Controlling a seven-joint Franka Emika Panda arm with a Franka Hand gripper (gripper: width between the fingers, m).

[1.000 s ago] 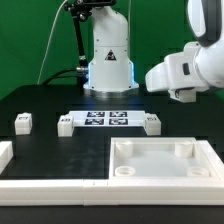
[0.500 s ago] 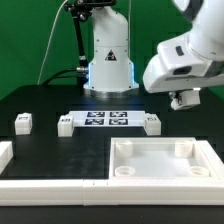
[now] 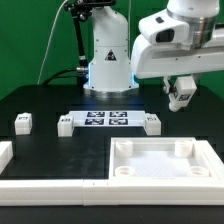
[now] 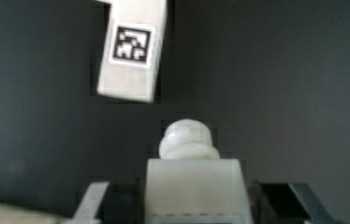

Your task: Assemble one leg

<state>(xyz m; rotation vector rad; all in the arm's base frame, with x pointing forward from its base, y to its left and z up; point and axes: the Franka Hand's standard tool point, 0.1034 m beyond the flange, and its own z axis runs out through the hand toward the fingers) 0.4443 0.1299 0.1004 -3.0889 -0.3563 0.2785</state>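
White plastic on a black table [image 3: 40, 100] filled most of the exterior view; the gripper [image 3: 180, 100] hung in the air toward the exterior view's right, well above the tabletop; it was clamped on the leg [image 3: 182, 94], a small white block with a dark tag patch, held clear of everything below. Three loose blocks of the same kind stood on the table in a rough row: the left block [image 3: 22, 122] apart on its own, the middle block [image 3: 66, 125] just beside one end of the marker board [image 3: 108, 119], and the right block [image 3: 152, 123] just beside the other end, below the raised gripper. Nearer the camera lay the large square tray part [image 3: 160, 172], its open side up, with round sockets at its corners; a second white part [image 3: 5, 155] showed only partly at the exterior view's left edge. The arm's white base [image 3: 108, 60] stood behind the marker board, against a green backdrop.

Blurred as it was, the wrist view gave the grip more closely; the leg [image 4: 190, 172] sat between the two dark fingers [image 4: 291, 200], which pressed on both its sides, and a rounded peg at its end pointed away from the gripper [image 4: 190, 198]. Beyond it, on the dark surface and well apart from the leg, lay a tilted white piece [image 4: 133, 50] bearing one square tag; which part it was could not be told.
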